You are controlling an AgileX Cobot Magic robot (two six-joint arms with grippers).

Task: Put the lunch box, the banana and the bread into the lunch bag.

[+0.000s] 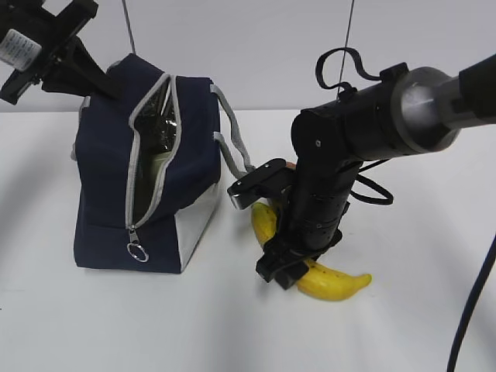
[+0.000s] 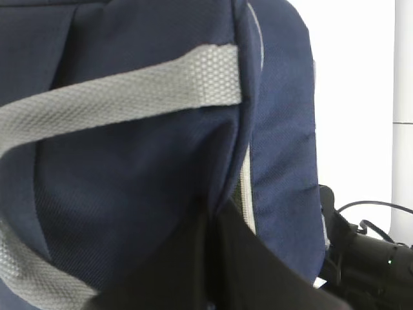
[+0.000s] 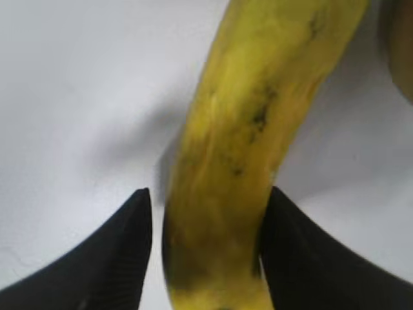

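The navy lunch bag (image 1: 101, 178) stands at the left, its grey zipper open and the ring pull (image 1: 138, 252) low on the front. My left gripper (image 1: 97, 81) is shut on the fabric at the bag's top rear; in the left wrist view its dark fingers (image 2: 271, 271) pinch the bag (image 2: 129, 161). The yellow banana (image 1: 333, 283) lies on the table to the right of the bag. My right gripper (image 1: 283, 271) is open, its fingers on either side of the banana (image 3: 258, 129). Something dark and shiny (image 1: 159, 161) shows inside the bag's opening. The bread is not clearly visible.
A grey strap handle (image 1: 232, 147) hangs off the bag toward the right arm. A brown edge (image 3: 403, 45) sits at the top right of the right wrist view. The white table (image 1: 418, 325) stretches in front and to the right.
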